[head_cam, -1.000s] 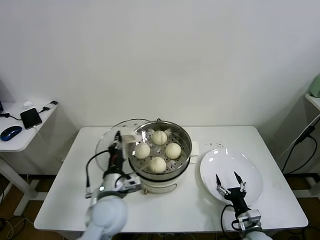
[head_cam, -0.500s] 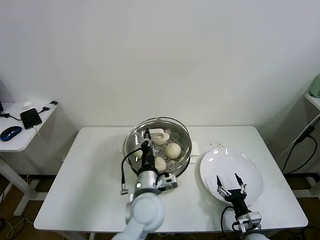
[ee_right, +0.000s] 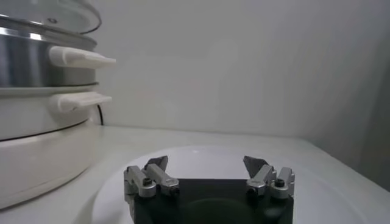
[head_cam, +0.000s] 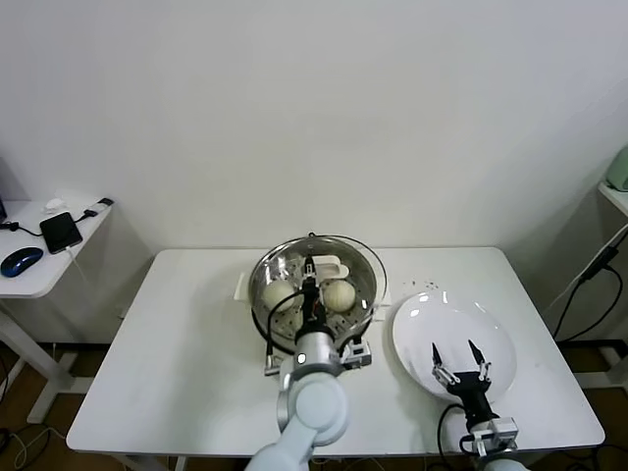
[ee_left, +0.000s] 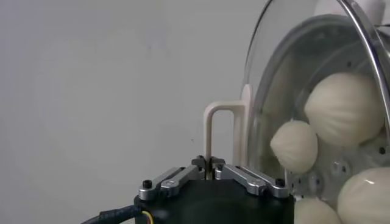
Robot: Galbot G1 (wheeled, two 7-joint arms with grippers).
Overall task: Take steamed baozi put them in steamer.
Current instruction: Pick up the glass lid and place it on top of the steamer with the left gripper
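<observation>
Since a second before, the left pincer [ee_left: 209, 163] had carried the glass lid [head_cam: 316, 280] from beside the steamer [head_cam: 263, 316] to over it. It was clamped tight on the lid's white handle [ee_left: 220, 131], the steamed baozi [ee_left: 344, 107] just beyond the glass. The right pincer [head_cam: 459, 359] hung spread wide and empty above the white plate [head_cam: 422, 329] on the worktop [head_cam: 167, 363].

The steamer [head_cam: 316, 312] stands at the centre of the white desk [head_cam: 157, 373]. The glass lid [head_cam: 294, 257] sits over its rim. The left end effector [head_cam: 310, 265] is above the steamer, clamped on the lid's white handle [head_cam: 327, 265]. Two buns [head_cam: 278, 294] show through the glass. The white plate [head_cam: 454, 345] lies just beside the steamer on the right. The right end effector [head_cam: 458, 352] hovers over the plate, fingers spread apart.
</observation>
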